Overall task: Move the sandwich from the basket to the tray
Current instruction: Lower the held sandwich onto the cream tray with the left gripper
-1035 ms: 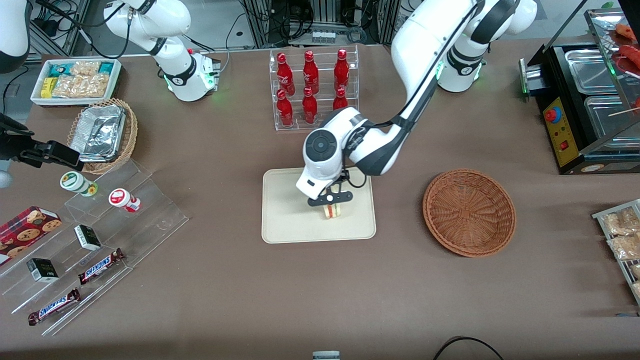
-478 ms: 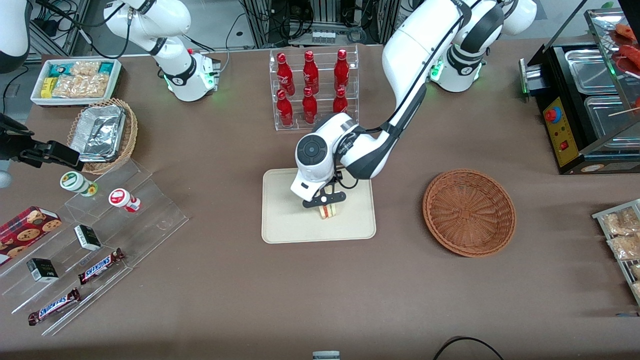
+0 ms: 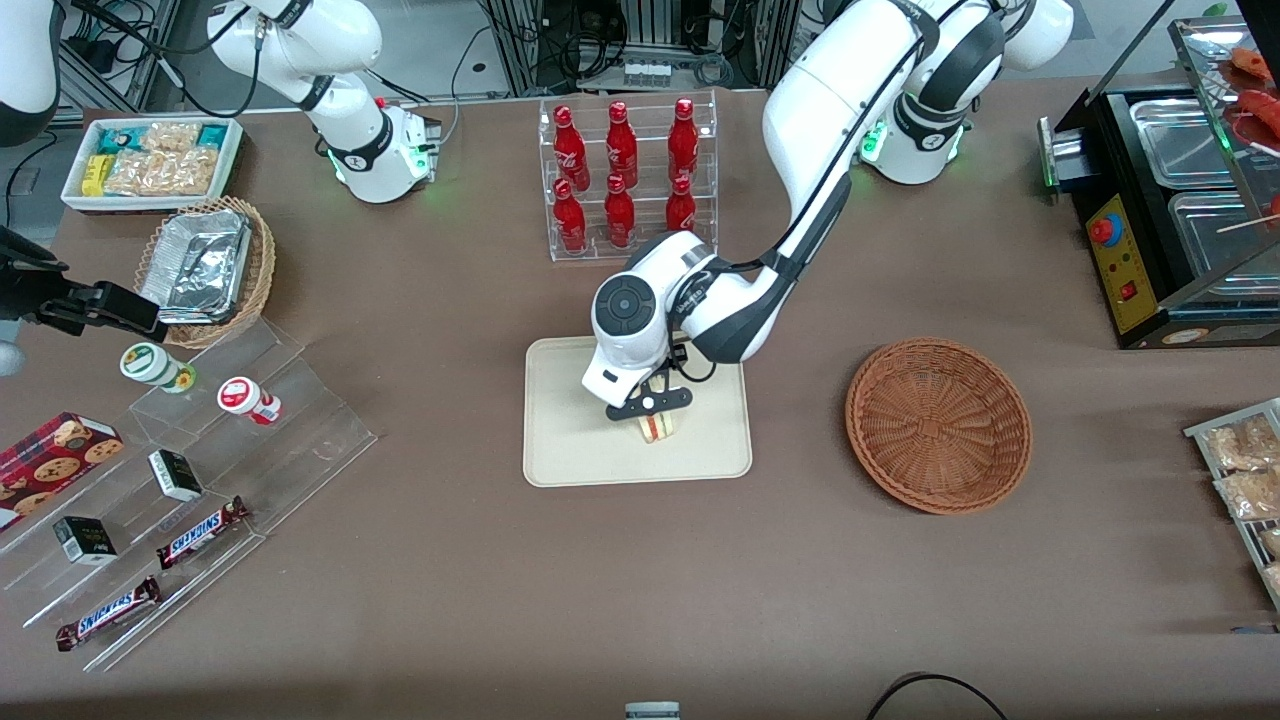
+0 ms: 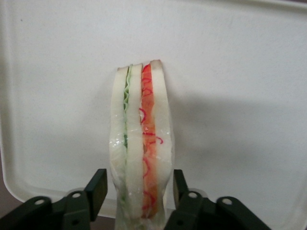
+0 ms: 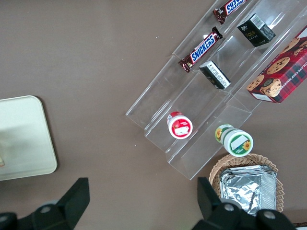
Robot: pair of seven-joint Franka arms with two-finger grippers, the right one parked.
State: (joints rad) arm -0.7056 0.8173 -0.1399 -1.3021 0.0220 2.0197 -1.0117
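The sandwich (image 3: 658, 428) is a clear-wrapped wedge of pale bread with red and green filling. It stands on edge on the cream-beige tray (image 3: 570, 430), near the middle of the tray. My left gripper (image 3: 654, 412) hangs straight over it, fingers on either side. In the left wrist view the sandwich (image 4: 141, 143) sits between the black fingers (image 4: 97, 186), with a small gap on each side, so the gripper (image 4: 139, 187) is open. The reddish-brown wicker basket (image 3: 938, 425) has nothing in it and lies toward the working arm's end.
A clear rack of red bottles (image 3: 625, 175) stands just farther from the front camera than the tray. Clear stepped shelves with snacks (image 3: 190, 470) and a tan basket of foil containers (image 3: 205, 268) lie toward the parked arm's end. A food warmer (image 3: 1180, 200) stands at the working arm's end.
My gripper and the sandwich have shifted a little toward the parked arm's end over the tray, then settled slightly lower. The basket has not moved.
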